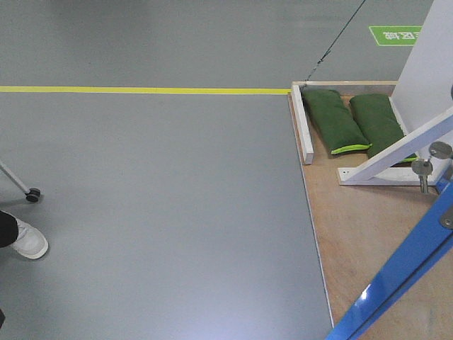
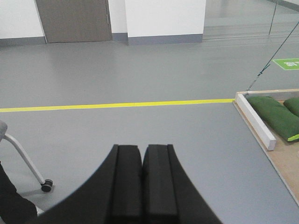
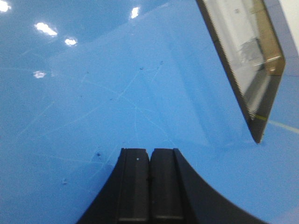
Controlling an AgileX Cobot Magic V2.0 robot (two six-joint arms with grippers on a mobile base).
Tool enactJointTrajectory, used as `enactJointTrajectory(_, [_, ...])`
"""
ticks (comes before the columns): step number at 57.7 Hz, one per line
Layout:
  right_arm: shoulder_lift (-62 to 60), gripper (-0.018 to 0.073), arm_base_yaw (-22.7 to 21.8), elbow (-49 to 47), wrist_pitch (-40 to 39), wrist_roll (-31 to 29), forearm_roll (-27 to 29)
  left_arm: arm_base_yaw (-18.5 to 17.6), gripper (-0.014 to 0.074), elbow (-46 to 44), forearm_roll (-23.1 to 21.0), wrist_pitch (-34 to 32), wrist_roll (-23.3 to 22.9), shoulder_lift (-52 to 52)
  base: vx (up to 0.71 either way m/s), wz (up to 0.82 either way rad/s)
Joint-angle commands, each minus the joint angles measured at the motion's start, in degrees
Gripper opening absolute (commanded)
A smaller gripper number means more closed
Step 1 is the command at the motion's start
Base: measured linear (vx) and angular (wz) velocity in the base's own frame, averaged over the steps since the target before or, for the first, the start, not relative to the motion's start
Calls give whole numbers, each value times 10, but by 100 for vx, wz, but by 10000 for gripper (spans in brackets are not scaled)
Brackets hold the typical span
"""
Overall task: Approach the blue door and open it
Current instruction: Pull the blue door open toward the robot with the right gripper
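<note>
right hand (image 3: pixel 150 153) closed, facing blue door (image 3: pixel 107 79)

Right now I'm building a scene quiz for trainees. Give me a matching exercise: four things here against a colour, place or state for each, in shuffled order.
Things:
1. door
2. floor line
3. bags
4. left gripper

Descriptions:
A. green, lying on the wooden base
B. shut, pointing out over the grey floor
C. glossy blue, filling the right wrist view
D. yellow, running straight

Pairs: 1-C, 2-D, 3-A, 4-B
</note>
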Motion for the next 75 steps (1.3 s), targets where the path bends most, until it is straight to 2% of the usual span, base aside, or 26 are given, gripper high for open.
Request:
enactJointTrajectory(1, [16, 12, 43, -17, -13, -4, 63, -4, 73, -15, -1, -49, -4, -7, 0, 0])
enactJointTrajectory(11, [22, 12, 99, -17, 2, -4, 90, -4, 73, -15, -1, -49, -4, -7, 0, 0])
enactJointTrajectory(21, [23, 12, 170, -17, 12, -4, 91, -4, 73, -15, -1, -49, -4, -7, 0, 0])
enactJointTrajectory(27, [23, 12, 195, -17, 12, -4, 91, -4, 73, -15, -1, -49, -4, -7, 0, 0])
enactJointTrajectory(48, [61, 12, 201, -17, -31, -4, 73, -4, 73, -15, -1, -49, -4, -7, 0, 0])
enactJointTrajectory(75, [112, 12, 201, -17, -52, -4, 104, -4, 73, -15, -1, -49, -4, -7, 0, 0])
